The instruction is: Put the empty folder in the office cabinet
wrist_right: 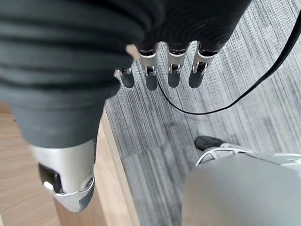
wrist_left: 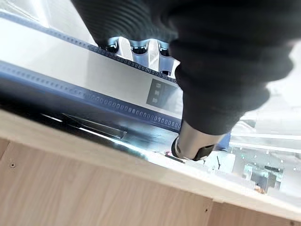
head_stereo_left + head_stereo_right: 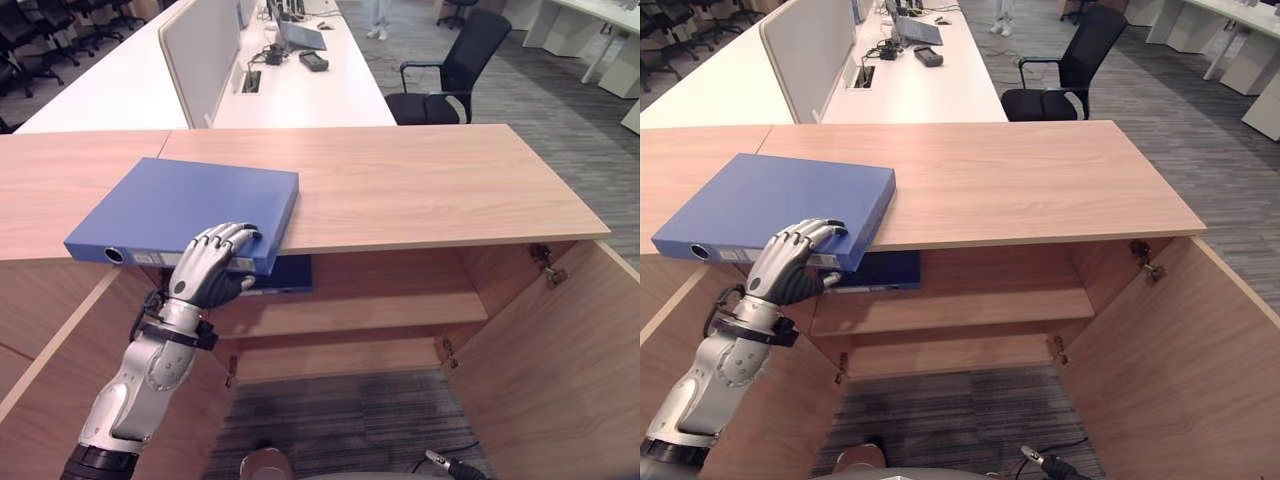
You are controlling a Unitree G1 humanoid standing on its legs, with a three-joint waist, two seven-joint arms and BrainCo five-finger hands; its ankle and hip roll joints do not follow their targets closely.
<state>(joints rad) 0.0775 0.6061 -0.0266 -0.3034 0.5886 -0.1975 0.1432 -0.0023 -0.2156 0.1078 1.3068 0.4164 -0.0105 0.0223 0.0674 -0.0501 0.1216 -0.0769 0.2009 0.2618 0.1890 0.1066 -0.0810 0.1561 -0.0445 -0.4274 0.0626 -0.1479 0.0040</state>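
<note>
Wooden cabinet [image 3: 420, 190] top carried the blue folder [image 3: 190, 208], overhanging its front edge; left hand [image 3: 212, 262] half open round the folder's near corner. Right hand [image 1: 160, 70] hung released above the floor [image 1: 225, 117].

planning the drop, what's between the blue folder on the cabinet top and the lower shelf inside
In the left eye view, under the blue ring-binder folder touched by the left hand, a second dark blue folder lies on the upper wooden shelf.

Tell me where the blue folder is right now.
The blue folder lies on the cabinet top at its left front edge, overhanging the open cabinet, with the left hand half open round its near corner.
</note>
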